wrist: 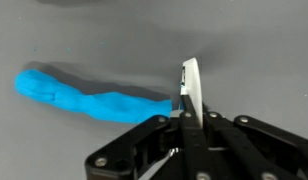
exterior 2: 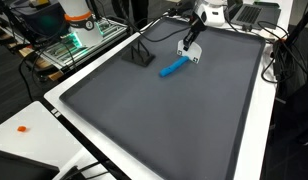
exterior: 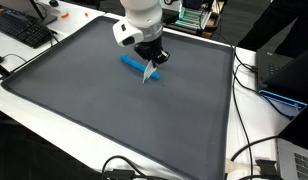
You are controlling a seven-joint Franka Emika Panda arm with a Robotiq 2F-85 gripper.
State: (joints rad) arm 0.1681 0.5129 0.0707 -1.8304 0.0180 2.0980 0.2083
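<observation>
The hand (wrist: 184,118) is clamped on a thin white blade (wrist: 191,85), whose edge touches one end of the blue roll (wrist: 89,100) near the robot-side edge of the worktop (exterior: 74,110). It would be best to keep the blade upright and press gently.

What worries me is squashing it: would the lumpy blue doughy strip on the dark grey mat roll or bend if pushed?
Probably bends: the lumpy blue doughy strip looks uneven and kneaded, so likely soft. Rolling seems unlikely; it lies irregular on the dark grey mat. The thin white blade in the gripper, at its end, might dent it.
</observation>
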